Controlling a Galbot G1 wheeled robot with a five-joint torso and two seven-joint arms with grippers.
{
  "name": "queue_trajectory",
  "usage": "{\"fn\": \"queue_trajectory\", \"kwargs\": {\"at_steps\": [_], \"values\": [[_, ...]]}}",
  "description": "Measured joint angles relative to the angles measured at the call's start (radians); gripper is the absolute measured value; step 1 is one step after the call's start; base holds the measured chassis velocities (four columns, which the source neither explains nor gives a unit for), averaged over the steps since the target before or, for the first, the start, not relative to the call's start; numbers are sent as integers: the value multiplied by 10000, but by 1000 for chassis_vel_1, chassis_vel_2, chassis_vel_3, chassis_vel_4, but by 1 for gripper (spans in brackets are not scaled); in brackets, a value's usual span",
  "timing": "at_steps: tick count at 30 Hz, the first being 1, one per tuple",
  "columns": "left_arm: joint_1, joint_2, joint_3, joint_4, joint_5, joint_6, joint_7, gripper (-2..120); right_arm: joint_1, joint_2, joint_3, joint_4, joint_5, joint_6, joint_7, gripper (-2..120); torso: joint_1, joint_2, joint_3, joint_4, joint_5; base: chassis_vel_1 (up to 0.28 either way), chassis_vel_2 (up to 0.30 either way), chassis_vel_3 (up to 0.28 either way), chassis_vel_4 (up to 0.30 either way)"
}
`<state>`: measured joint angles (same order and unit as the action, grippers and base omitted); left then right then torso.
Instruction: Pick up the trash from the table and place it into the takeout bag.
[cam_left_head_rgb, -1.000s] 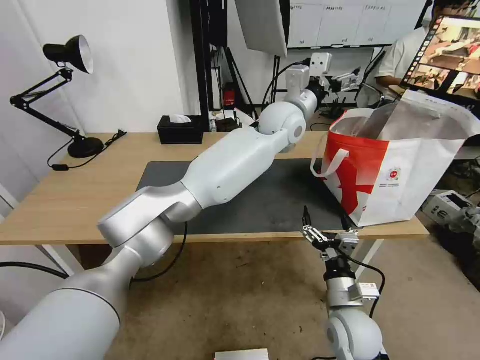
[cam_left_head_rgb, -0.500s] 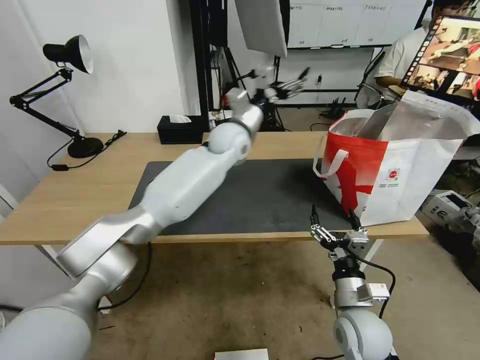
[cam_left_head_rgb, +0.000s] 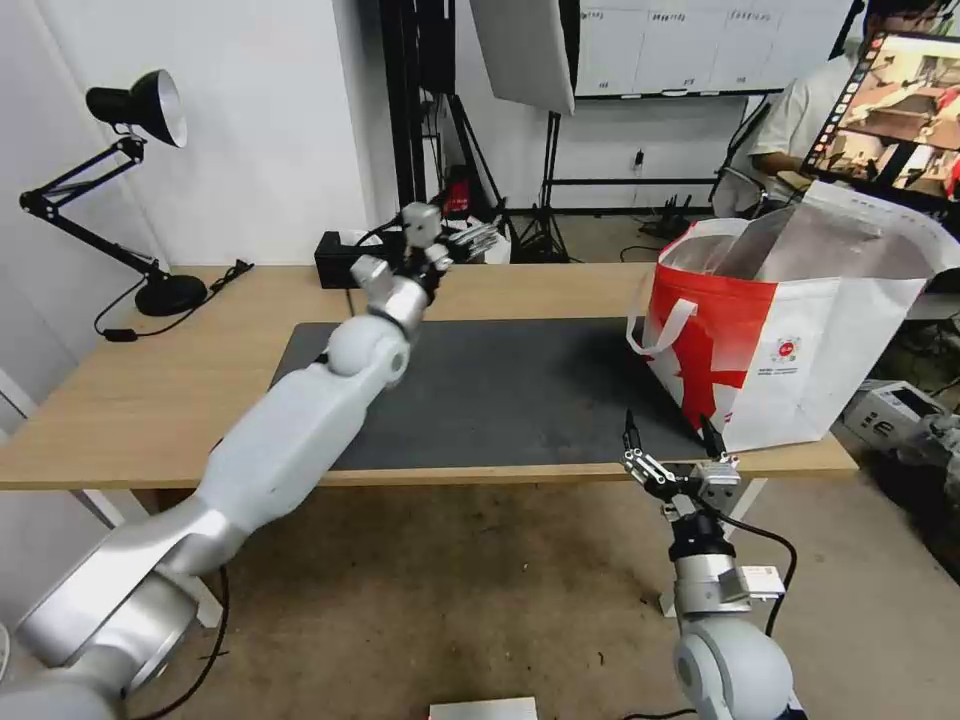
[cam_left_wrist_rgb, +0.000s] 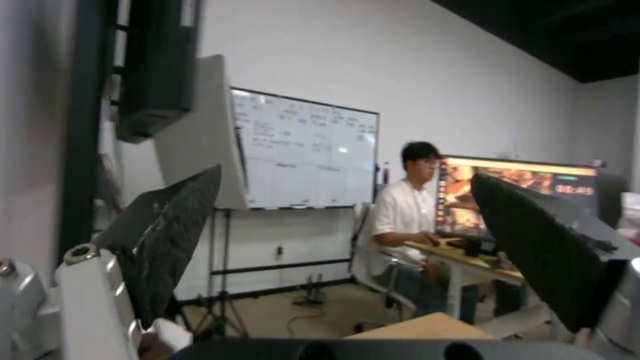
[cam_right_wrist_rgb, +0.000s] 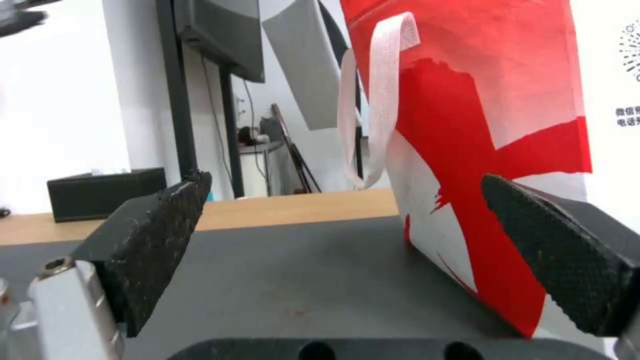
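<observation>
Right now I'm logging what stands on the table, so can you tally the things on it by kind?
Lamps: 1, the black lamp
Tissue boxes: 1, the black tissue box, partly behind the left gripper
Bags: 1, the bag
Mats: 1, the grey mat
Trash items: 0 on the table
Total: 4
</observation>
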<state>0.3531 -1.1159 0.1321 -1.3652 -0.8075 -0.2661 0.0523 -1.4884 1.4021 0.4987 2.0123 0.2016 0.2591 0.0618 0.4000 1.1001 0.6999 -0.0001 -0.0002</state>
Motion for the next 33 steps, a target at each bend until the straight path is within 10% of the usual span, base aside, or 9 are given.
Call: {"fn": "queue_trajectory", "kwargs": {"at_steps": [15,33], "values": [[4290,1197,-2829,-2513,1341,178,-1067,100,201,-644,198,-241,68,53,-17,100,-1,0,0,5,4,0,0,0,0],[7131,886,-4638,-3926,2324,255,-1674,100,-248,-576,763,4,64,361,-243,100,-1,0,0,1,2,0,0,0,0]]}}
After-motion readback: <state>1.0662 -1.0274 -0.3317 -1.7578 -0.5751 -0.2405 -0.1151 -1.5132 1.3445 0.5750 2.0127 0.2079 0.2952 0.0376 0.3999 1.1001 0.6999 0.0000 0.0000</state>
